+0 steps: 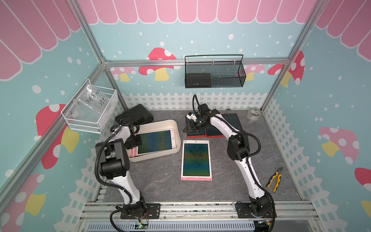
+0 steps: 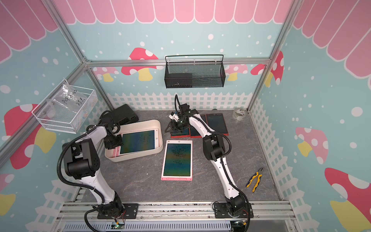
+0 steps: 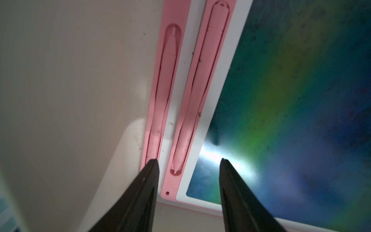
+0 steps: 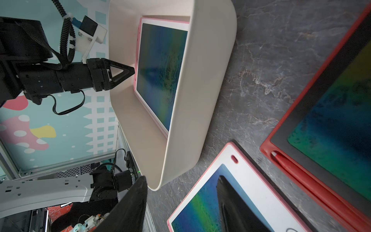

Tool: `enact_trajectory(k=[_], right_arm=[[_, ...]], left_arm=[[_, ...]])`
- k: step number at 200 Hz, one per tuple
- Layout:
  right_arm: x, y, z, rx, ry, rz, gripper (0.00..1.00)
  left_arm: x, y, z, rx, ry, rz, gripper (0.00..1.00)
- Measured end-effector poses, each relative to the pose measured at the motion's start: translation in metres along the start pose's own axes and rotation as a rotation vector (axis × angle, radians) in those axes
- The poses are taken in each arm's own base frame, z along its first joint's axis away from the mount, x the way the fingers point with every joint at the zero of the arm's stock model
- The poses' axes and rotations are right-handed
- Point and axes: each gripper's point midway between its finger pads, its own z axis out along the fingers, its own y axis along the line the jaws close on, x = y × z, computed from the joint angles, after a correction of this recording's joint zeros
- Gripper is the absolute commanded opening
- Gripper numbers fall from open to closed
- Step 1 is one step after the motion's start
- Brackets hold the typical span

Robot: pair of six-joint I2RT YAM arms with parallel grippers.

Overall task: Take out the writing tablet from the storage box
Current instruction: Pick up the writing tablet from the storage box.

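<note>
The cream-white storage box [image 1: 153,157] sits left of centre in both top views, seen too in the right wrist view [image 4: 200,80]. Two pink writing tablets lie stacked in it; the top one [image 1: 155,141] [image 3: 291,100] shows its dark rainbow screen. My left gripper [image 3: 188,160] [image 1: 138,141] is open, down inside the box's left end. One fingertip is over the lower tablet's stylus strip, the other over the top screen. My right gripper [image 4: 181,177] [image 1: 188,129] hovers open and empty off the box's right end, above red tablets [image 1: 212,126].
Another pink tablet [image 1: 196,159] lies flat at mid table. A black hard case [image 1: 138,115] sits behind the box. Tape roll [image 1: 254,114] at the back right, yellow pliers [image 1: 275,179] at the right. A black wire basket [image 1: 214,74] and a white one [image 1: 90,108] hang on the walls.
</note>
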Motion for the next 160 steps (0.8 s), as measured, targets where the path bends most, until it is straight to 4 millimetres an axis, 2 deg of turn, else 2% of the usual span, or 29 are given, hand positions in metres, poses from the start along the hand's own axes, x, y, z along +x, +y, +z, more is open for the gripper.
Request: enact_trajectory(k=[58,113,160], right_arm=[[-0.003,0.004,0.001,-0.032,-0.001,-0.002,0.58],[-0.001,-0.002,0.008,-0.045,0.013,0.032,0.57],[-0.002,0.007,0.016,-0.066,0.012,0.028,0.57]], left_arm=[[-0.008,-0.001,0.004,0.003,-0.027,0.006,0.51],[-0.01,-0.002,0.014,0.005,-0.027,0.009,0.51],[-0.015,-0.006,0.017,0.023,-0.042,0.008,0.5]])
